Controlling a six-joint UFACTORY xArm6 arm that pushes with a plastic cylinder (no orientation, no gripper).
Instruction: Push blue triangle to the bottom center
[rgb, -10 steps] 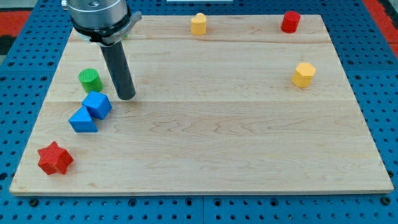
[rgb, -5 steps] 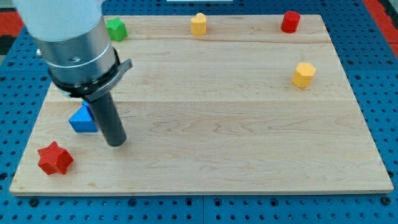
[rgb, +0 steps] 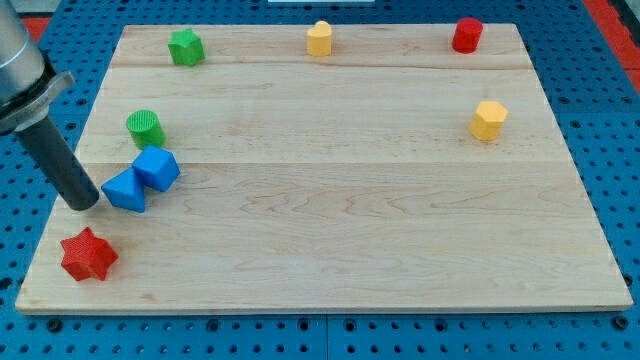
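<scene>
The blue triangle (rgb: 125, 190) lies at the board's left side, touching a blue cube-like block (rgb: 157, 168) at its upper right. My tip (rgb: 84, 203) rests on the board just left of the blue triangle, nearly touching it. The dark rod slants up to the view's top left, where the arm's grey body shows. A red star (rgb: 88, 254) sits below the tip, near the bottom left corner.
A green cylinder (rgb: 145, 127) stands above the blue blocks. A green star (rgb: 185, 46), a yellow block (rgb: 319, 38) and a red cylinder (rgb: 466, 34) line the top edge. A yellow hexagonal block (rgb: 488, 119) is at the right. The wooden board (rgb: 350, 220) lies on a blue pegboard.
My tip moved from right of the blue blocks, swung down past them, and now sits at the triangle's left. The blue triangle has shifted slightly.
</scene>
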